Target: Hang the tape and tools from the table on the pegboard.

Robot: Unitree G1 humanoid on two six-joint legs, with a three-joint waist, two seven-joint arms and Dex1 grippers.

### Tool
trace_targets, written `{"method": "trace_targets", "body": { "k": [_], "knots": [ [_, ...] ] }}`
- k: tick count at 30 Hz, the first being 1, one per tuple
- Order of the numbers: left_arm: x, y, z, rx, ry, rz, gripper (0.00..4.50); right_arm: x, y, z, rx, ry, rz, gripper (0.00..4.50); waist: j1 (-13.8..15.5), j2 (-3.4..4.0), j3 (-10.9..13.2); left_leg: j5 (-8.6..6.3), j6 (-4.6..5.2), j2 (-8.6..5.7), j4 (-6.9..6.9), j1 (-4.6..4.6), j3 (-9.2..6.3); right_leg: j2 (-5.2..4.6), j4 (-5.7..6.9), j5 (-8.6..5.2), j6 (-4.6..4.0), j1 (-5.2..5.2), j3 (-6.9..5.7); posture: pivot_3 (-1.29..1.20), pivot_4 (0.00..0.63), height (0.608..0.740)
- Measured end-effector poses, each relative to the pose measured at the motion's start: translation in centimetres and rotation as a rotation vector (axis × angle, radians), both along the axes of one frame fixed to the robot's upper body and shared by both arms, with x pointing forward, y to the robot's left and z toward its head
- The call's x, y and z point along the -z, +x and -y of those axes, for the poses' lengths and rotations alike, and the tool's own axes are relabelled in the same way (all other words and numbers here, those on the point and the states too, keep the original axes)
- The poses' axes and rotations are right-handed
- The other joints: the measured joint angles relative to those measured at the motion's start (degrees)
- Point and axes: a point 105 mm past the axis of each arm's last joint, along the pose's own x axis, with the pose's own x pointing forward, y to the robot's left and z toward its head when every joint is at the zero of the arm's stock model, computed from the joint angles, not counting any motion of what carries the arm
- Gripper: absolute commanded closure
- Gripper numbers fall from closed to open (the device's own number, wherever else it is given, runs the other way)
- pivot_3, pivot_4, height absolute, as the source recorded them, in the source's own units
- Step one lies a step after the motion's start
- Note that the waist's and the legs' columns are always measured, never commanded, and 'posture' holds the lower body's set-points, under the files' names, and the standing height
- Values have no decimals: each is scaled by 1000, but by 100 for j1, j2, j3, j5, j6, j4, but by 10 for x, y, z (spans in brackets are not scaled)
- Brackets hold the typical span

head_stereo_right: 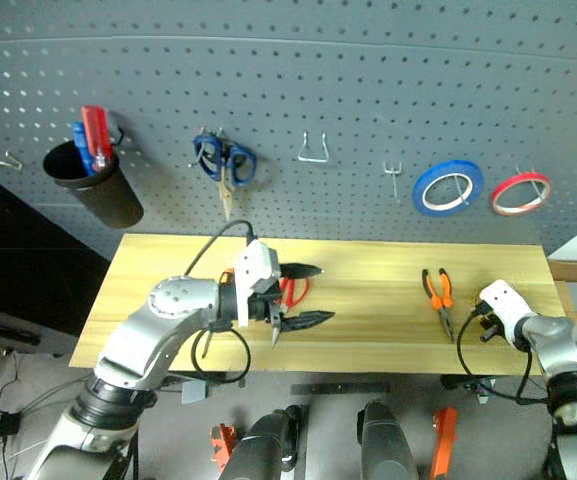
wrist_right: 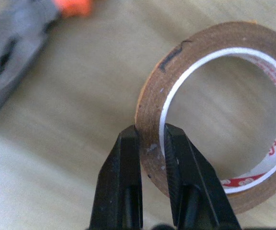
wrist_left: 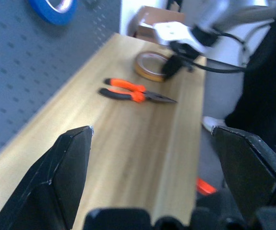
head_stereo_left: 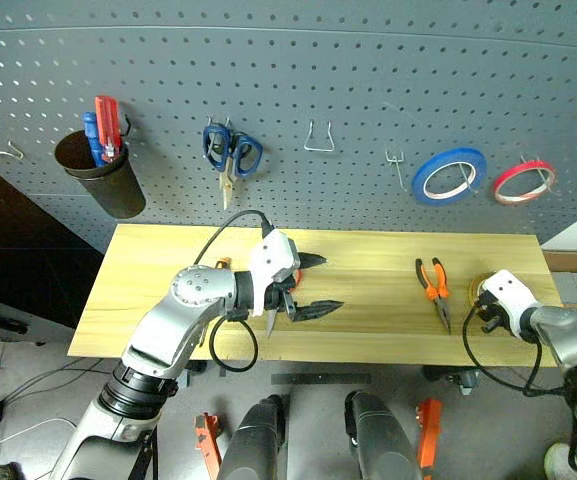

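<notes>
Two black fingers of the right gripper (wrist_right: 149, 143) pinch the wall of the tape (wrist_right: 214, 110) in the right wrist view. Left wrist view: the left gripper (wrist_left: 152, 139) is spread wide over the table (wrist_left: 128, 143), pliers (wrist_left: 135, 92) ahead. Head view: red-handled scissors (head_stereo_right: 293, 290) lie behind that gripper, below the pegboard (head_stereo_left: 288, 90).

My bench (head_stereo_left: 368, 330) looks like pale wood-grain laminate, smooth with a soft sheen. The pegboard (head_stereo_left: 368, 80) reads as matt grey sheet with bare wire metal hooks (head_stereo_left: 318, 140). The tape (wrist_right: 209, 110) has a papery brown wound edge and a glossy white core printed in red. The pliers (head_stereo_left: 434, 290) show dull grey steel and rubbery orange grips. My right gripper (wrist_right: 152, 139) has ridged, matt black plastic jaws.
</notes>
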Motion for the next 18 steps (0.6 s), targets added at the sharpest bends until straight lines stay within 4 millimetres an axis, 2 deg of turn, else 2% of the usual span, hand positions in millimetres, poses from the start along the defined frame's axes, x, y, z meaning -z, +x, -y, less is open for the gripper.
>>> {"method": "trace_targets", "body": {
  "k": [1, 5, 6, 7, 9, 13, 16, 18],
  "knots": [
    [-1, 2, -2, -13, -3, 8, 202, -7, 1, -4, -14, -7, 26, 4427, -17, 0, -1, 4, -8, 1, 2, -4, 1, 1, 1, 1, 1, -5, 1, -176, 284, 740],
    [-8, 7, -2, -21, -20, 42, 202, -59, -10, -19, -26, -118, 231, 4427, -53, 3, -2, 2, -12, 5, 40, -54, 9, 5, 56, 2, 6, -74, 11, -204, 285, 740],
    [-8, 9, -5, -33, -26, 46, 202, -75, -16, -35, -50, -161, 313, 4427, -49, 2, -2, 2, -12, 11, 47, -63, 3, 10, 69, 2, 6, -84, 7, -209, 285, 740],
    [-7, 10, -6, -41, -28, 47, 202, -80, -18, -44, -69, -170, 346, 4427, -49, 2, -2, 2, -12, 14, 50, -63, 2, 12, 72, 2, 6, -85, 7, -210, 286, 740],
    [-10, 14, -10, -68, -42, 62, 202, -102, -25, -78, -113, -209, 495, 4427, -51, 2, -2, 0, -8, 12, 52, -62, 1, 13, 79, 3, 5, -86, 7, -211, 286, 740],
    [-18, 21, -21, -121, -77, 104, 202, -124, -34, -146, -237, -201, 696, 4427, -53, 2, -2, 13, -10, 11, 57, -60, 1, 15, 78, 8, 7, -86, 10, -209, 282, 740],
    [-26, 24, -26, -146, -114, 127, 202, -145, -29, -180, -305, -179, 821, 4427, -48, 0, -2, 28, -9, 6, 59, -60, 1, 14, 74, 25, 4, -88, 11, -195, 274, 740],
    [-28, 24, -28, -148, -127, 127, 202, -155, -23, -191, -323, -162, 872, 4427, -41, -3, -4, 33, -15, 7, 58, -61, -5, 14, 75, 27, 1, -88, 7, -181, 267, 740]
  ]
}}
